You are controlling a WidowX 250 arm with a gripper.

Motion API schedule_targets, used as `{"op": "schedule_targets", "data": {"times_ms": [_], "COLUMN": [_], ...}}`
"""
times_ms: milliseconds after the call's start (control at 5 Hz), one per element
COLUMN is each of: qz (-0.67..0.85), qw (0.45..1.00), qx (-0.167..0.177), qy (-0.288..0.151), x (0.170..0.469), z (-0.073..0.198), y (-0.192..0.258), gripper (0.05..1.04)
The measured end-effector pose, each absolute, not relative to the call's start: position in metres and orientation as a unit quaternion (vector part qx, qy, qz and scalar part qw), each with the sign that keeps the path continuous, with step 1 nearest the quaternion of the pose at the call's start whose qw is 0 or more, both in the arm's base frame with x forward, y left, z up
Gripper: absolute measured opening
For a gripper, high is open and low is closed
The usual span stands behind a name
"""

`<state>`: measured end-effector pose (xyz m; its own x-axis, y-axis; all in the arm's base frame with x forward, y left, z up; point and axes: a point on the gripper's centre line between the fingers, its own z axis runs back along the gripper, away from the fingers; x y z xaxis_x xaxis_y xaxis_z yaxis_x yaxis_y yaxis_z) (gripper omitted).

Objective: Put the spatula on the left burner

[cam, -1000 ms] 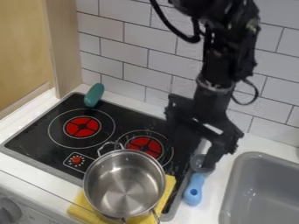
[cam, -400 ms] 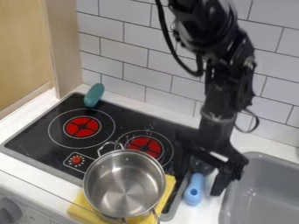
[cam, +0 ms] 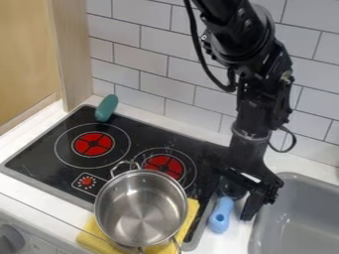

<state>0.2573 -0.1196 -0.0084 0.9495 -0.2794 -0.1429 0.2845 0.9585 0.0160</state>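
At the lower right, the gripper (cam: 228, 202) is hanging spread over the spatula (cam: 220, 218), partly masking its head, one finger merging with the black stove (cam: 49, 161). Leftward, a pot (cam: 141, 211) is overlapping a burner (cam: 164, 166) and yellow cloth (cam: 89, 238); the sink (cam: 298, 218) is running off-frame.

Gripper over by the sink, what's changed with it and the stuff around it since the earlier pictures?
The gripper has moved down and slightly right in the view, beside the blue-handled utensil. It is open and has taken hold of nothing. The utensil, pot, yellow cloth and teal object stayed put.
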Motion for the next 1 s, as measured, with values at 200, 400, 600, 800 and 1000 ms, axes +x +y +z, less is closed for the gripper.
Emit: {"op": "schedule_targets", "data": {"times_ms": [200, 400, 600, 800, 1000], "qz": [-0.138, -0.131, -0.128, -0.128, -0.124], "qw": [0.988, 0.989, 0.989, 0.989, 0.989], "qx": [0.02, 0.021, 0.02, 0.021, 0.024], "qy": [0.071, 0.064, 0.064, 0.067, 0.071], "x": [0.2564, 0.257, 0.2577, 0.2567, 0.2557], "z": [-0.0094, -0.0088, -0.009, -0.011, -0.0039], "y": [-0.1177, -0.114, -0.1138, -0.1129, -0.1079], "gripper": [0.718, 0.602, 0.601, 0.6, 0.6]}}
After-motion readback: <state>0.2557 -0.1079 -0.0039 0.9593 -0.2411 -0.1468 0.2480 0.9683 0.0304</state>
